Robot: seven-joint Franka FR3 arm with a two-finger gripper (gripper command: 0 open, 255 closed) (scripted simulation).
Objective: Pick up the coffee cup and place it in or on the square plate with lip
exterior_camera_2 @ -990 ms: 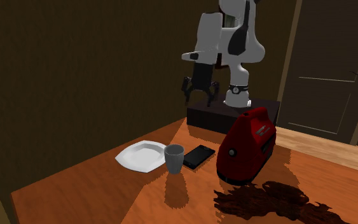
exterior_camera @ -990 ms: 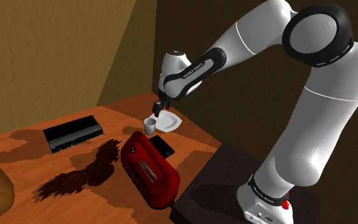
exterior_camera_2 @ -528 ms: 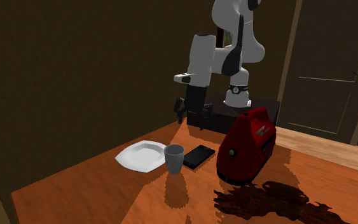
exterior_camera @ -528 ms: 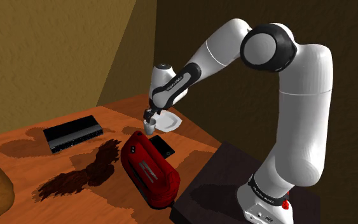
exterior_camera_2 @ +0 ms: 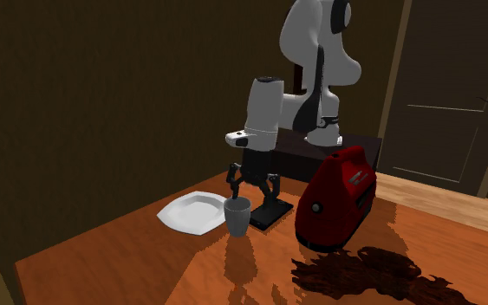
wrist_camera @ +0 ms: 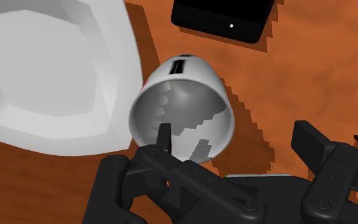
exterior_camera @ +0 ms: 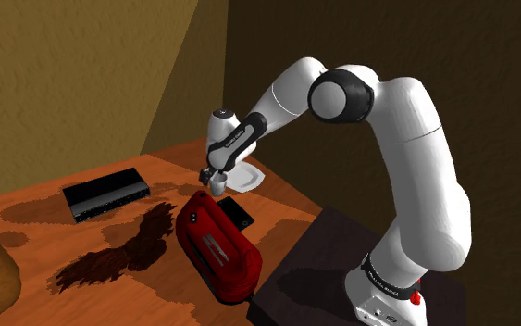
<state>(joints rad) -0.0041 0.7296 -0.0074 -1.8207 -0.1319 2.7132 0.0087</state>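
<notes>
Grey cup (exterior_camera_2: 237, 217) is standing upright on the table (exterior_camera_2: 146, 260) directly beneath the gripper (exterior_camera_2: 252, 191), whose jaws are hanging spread, one over the cup's mouth and one outside its wall, with the plate (exterior_camera_2: 190, 212) lying just beside the cup, beyond the inner jaw.

Dim warm light, jagged stepped shadows inside the coffee cup (wrist_camera: 182, 109)

- wooden table (exterior_camera: 36, 243), orange-brown with some dark blotches
- white plate (exterior_camera_2: 190, 212) with a grey cup (exterior_camera_2: 237, 217) just beside it
- black phone (wrist_camera: 222, 16) between cup and red toaster (exterior_camera: 219, 245)
- flat black box (exterior_camera: 106, 194), well apart from the rest
</notes>
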